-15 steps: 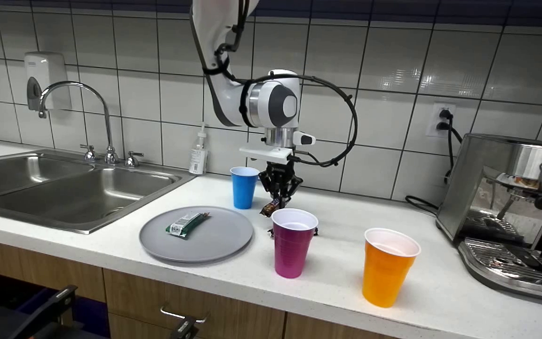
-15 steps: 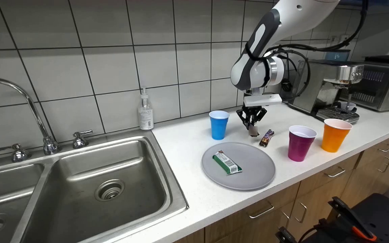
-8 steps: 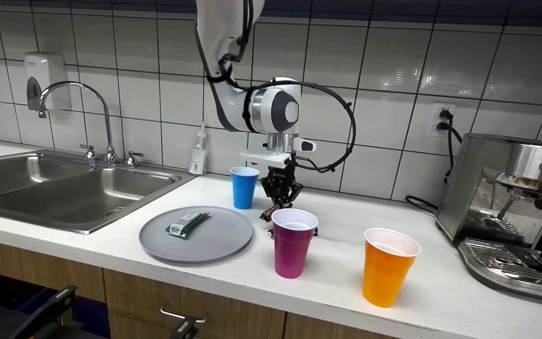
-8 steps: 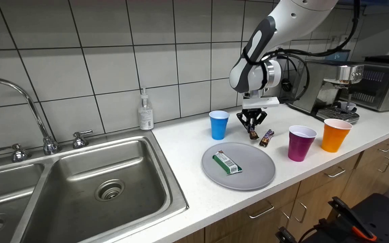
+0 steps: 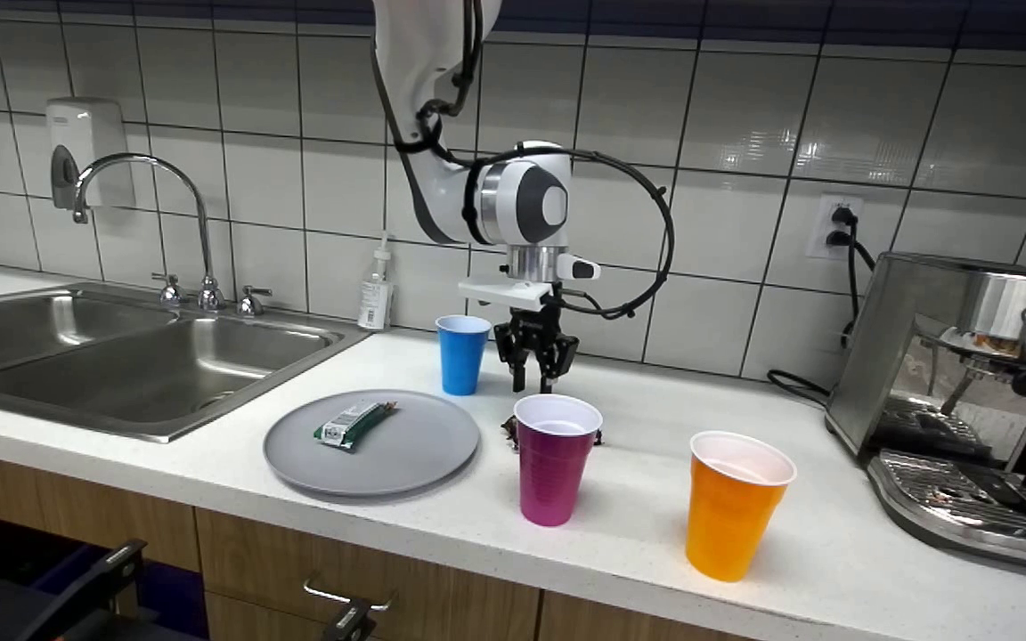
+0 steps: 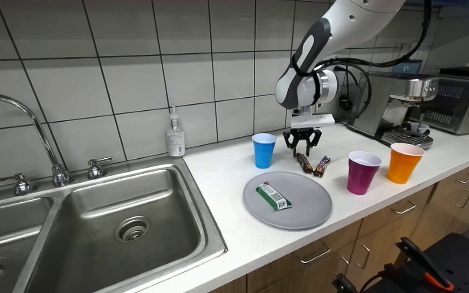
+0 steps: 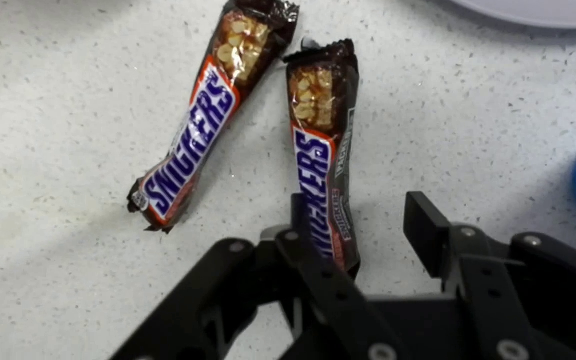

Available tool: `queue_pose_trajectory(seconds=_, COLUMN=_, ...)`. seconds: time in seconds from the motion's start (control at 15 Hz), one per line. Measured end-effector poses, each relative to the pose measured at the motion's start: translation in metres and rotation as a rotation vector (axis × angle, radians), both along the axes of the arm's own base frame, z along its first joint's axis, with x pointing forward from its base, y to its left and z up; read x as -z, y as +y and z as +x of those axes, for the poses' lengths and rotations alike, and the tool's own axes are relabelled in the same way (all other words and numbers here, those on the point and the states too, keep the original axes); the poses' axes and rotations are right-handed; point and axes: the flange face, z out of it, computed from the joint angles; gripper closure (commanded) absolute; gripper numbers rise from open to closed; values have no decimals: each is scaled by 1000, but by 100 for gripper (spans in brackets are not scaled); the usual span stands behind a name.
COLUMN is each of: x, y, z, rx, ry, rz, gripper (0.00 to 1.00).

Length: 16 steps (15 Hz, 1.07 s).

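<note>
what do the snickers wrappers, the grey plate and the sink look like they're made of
Snickers wrappers: probably thin plastic film, glossy, judging by bright glints and creased ends.
Grey plate: plastic or ceramic, I can't tell which; matte, no sharp highlights.
Sink: metal, likely stainless steel, satin finish; silvery with soft streaked reflections.

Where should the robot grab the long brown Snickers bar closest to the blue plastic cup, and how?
Probably around the middle of that long brown Snickers bar, coming straight down with the black gripper and closing across its narrow width. It lies flat on the speckled white counter, and the second brown Snickers bar crowds one crimped end, so a grab there might bump it.
</note>
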Motion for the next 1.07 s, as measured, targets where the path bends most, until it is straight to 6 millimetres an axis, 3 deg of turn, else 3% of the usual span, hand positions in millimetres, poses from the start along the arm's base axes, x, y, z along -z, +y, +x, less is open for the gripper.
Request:
queue_pose_trajectory(seconds=0.13, x=-2, y=2, z=2, rx=-4, ry=-4, rz=-1, gripper=1)
queue_pose_trajectory(seconds=0.2, x=-3, y=3, z=2, rx=-5, ry=-6, rz=-1, gripper=0)
queue_pose_trajectory(seconds=0.6, x=-11, y=8, z=0, rx=-27, ry=-13, rz=1, gripper=0)
queue_pose_trajectory(seconds=1.07, x=-25, y=20, z=-33, rx=-113, ry=-2, rz=22, gripper=0)
